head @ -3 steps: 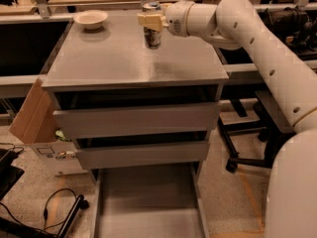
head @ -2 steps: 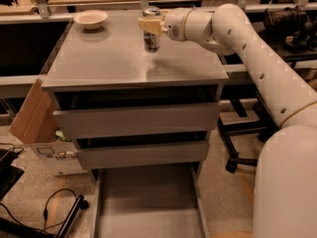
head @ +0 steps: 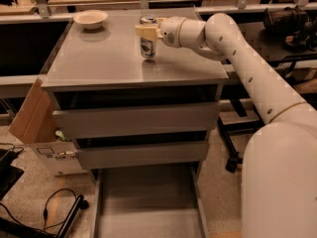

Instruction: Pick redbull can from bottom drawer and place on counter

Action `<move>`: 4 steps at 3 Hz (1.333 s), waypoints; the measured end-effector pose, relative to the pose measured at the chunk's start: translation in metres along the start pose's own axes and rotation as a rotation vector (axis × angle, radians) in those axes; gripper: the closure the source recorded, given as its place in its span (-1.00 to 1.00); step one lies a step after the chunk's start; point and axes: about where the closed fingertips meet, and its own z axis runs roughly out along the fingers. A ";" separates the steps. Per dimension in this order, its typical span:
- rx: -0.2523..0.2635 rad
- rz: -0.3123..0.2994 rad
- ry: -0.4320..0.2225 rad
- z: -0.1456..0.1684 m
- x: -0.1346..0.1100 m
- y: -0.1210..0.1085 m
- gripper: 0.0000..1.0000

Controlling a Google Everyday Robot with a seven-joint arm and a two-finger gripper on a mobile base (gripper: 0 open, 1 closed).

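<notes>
The redbull can (head: 147,47), slim and silver-blue with a shiny top, stands upright on the counter (head: 99,63), the grey top of the drawer cabinet, right of its middle. My gripper (head: 146,32) reaches in from the right and its cream fingers (head: 142,32) are opening around the can's upper part. The can's base looks to be touching the counter. The bottom drawer (head: 148,202) is pulled out below and shows a bare flat floor.
A shallow cream bowl (head: 90,19) sits at the counter's back left corner. Two closed drawers (head: 136,120) are above the open one. A cardboard box (head: 34,118) leans at the cabinet's left, with cables (head: 54,207) on the floor. My white arm (head: 257,83) fills the right side.
The gripper has carried the can a little down and to the left, from just above the counter onto its surface.
</notes>
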 end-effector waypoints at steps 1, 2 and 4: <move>-0.005 0.001 0.000 0.003 0.000 0.002 0.18; -0.009 0.001 0.000 0.006 0.001 0.004 -0.28; -0.018 0.003 0.000 0.011 0.001 0.008 -1.00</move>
